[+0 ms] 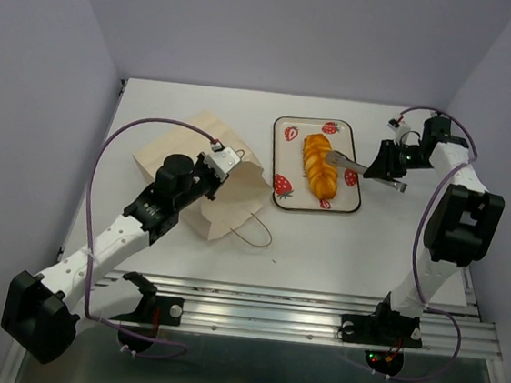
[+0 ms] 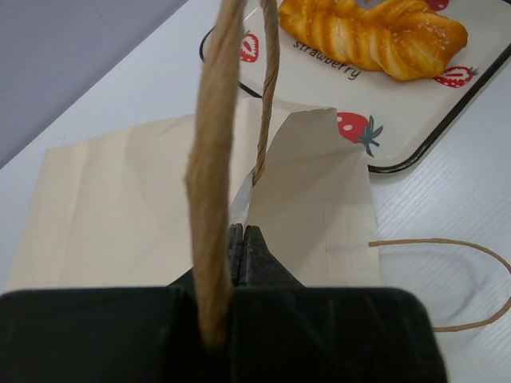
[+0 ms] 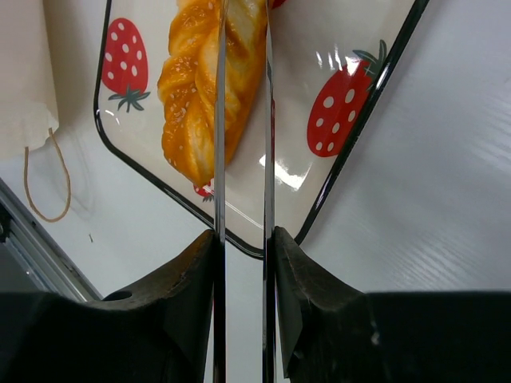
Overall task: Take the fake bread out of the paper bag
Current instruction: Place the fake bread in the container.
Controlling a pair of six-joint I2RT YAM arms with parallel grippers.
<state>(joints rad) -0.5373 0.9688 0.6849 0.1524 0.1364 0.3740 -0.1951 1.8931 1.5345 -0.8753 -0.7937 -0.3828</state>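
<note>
The long ridged loaf of fake bread (image 1: 317, 168) lies on the strawberry-print tray (image 1: 353, 200); it also shows in the left wrist view (image 2: 375, 36) and the right wrist view (image 3: 196, 88). No croissants show. The paper bag (image 1: 226, 209) lies left of the tray. My left gripper (image 1: 225, 164) is shut on the bag's upper rim (image 2: 243, 235), with a cord handle (image 2: 267, 80) running up past it. My right gripper (image 1: 381, 168) is shut on metal tongs (image 1: 345, 162), whose blades (image 3: 219, 120) reach over the loaf.
The bag's second cord handle (image 1: 256, 233) lies loose on the table towards the front. A metal rail (image 1: 316, 308) runs along the table's front edge. Grey walls close in the left, back and right sides.
</note>
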